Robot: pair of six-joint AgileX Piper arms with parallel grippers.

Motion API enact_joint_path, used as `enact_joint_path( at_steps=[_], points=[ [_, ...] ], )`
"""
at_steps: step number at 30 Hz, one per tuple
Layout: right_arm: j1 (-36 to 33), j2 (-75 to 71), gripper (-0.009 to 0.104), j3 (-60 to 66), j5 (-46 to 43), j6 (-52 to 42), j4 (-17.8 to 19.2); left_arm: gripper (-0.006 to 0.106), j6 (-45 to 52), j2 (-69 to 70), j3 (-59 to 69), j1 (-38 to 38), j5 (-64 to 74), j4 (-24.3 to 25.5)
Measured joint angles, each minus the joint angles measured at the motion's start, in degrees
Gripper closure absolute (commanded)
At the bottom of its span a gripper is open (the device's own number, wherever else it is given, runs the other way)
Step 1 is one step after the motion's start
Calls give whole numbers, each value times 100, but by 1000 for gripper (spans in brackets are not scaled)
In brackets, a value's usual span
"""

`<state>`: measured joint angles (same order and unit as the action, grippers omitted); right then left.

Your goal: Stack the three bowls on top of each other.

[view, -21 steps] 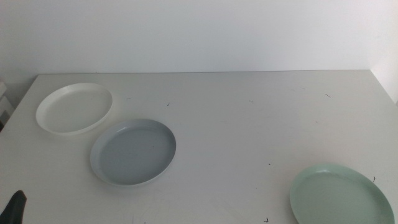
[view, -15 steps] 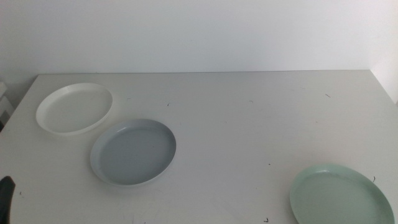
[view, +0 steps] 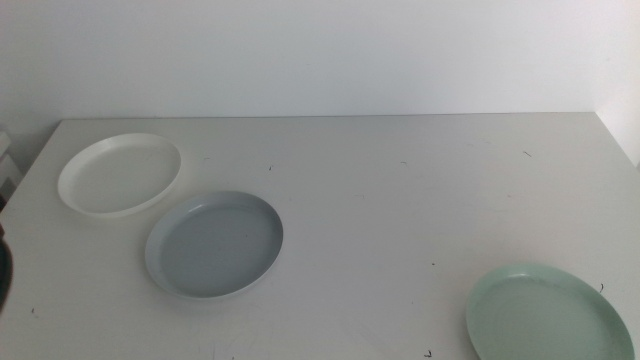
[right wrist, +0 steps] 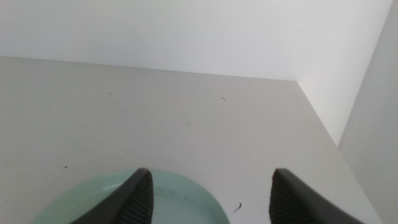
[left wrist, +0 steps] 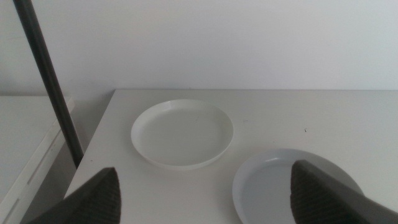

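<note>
Three bowls sit separately on the white table, none stacked.

White bowl: far left of the table, near the back edge. Upright, nothing in it.

Grey-blue bowl: just beside the white one, nearer the camera and slightly to its right. Rims are close but there's a thin strip of table between them, not touching. Nothing in it.

Green bowl: front right corner, well apart from the other two, partly cut off by the bottom of the middle view. Nothing in it.

Left gripper: jaws wide apart, holding nothing. It hangs above the table's left side. Its wrist camera sees the white bowl between the jaws, further off, and the grey-blue bowl by one jaw, partly hidden behind it. No contact with either bowl. In the middle view only a dark sliver shows at the left edge, can't make out detail there. A dark pole stands off the table's left side.

Right gripper: jaws partly open, holding nothing. It sits above the near part of the green bowl, the bowl's rim visible between the jaws. Can't tell from this angle whether the jaw tips touch the bowl. This arm is out of the middle view.

Table has a few small dark specks; a white wall stands behind it.
</note>
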<state>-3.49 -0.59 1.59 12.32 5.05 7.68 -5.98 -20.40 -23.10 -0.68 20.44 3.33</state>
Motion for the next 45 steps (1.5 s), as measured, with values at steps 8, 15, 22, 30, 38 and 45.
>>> enact_joint_path(
  at_steps=[8, 15, 22, 30, 38, 45],
  points=[
    [0, 0, 47, 0, 0, 0, 5, -5, -42, -1252, -1732, 0, 1225, -6],
    [0, 0, 47, 0, 0, 0, 5, -5, -59, -2533, -3428, 0, 2362, -22],
    [0, 0, 47, 0, 0, 0, 5, -5, 88, -3923, -5103, 0, 3782, -22],
    [0, 0, 47, 0, 0, 0, 0, -5, 163, -5437, -6559, 0, 5074, -103],
    [0, 0, 47, 0, 0, 0, 0, -5, 35, -6357, -6807, 0, 5129, -220],
    [0, 0, 47, 0, 0, 0, 0, -5, -216, -6972, -6807, 0, 5123, -333]
  ],
)
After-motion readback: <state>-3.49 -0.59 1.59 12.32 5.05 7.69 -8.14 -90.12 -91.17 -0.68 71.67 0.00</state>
